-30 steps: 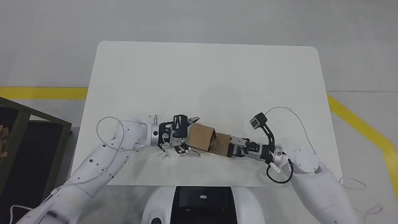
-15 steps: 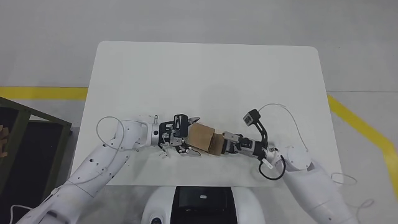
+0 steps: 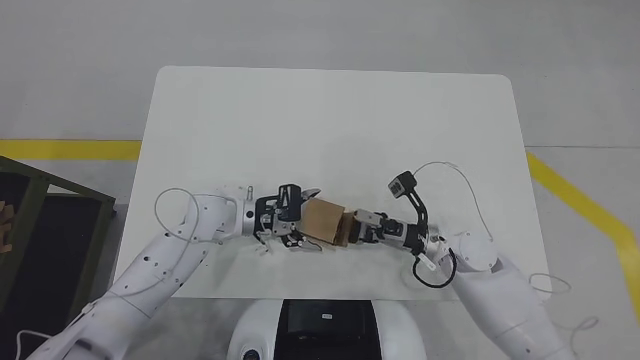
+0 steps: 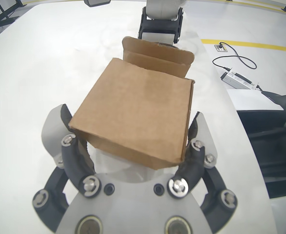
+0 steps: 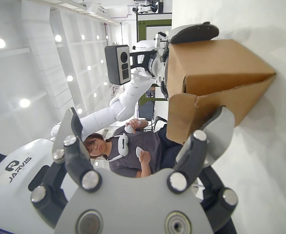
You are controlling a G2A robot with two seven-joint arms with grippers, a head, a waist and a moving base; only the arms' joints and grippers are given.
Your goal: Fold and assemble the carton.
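Cardboard carton [image 3: 322, 222] near-centre on desk [image 3: 400, 130]. Right gripper [image 5: 146, 122] shifted left since second ago, spread wide, one finger against end flap, now folded inward. Left gripper [image 4: 130, 127] unmoved, open around carton's left end. Adapter [image 4: 240, 80] with cable on floor.

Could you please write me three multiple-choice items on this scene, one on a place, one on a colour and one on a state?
1. Where on the table is the carton?
A) at the far edge
B) near the edge closest to the robot
C) in a far corner

2. What colour is the carton?
A) white
B) green
C) brown

3. How is the right gripper?
A) open, one finger at the carton's end
B) shut on a cable
C) shut around the carton's middle

Key:
1 B, the top view shows it at the robot's side of the table.
2 C, it is plain cardboard brown.
3 A, its fingers stand wide apart, while the left gripper is open around the other end.
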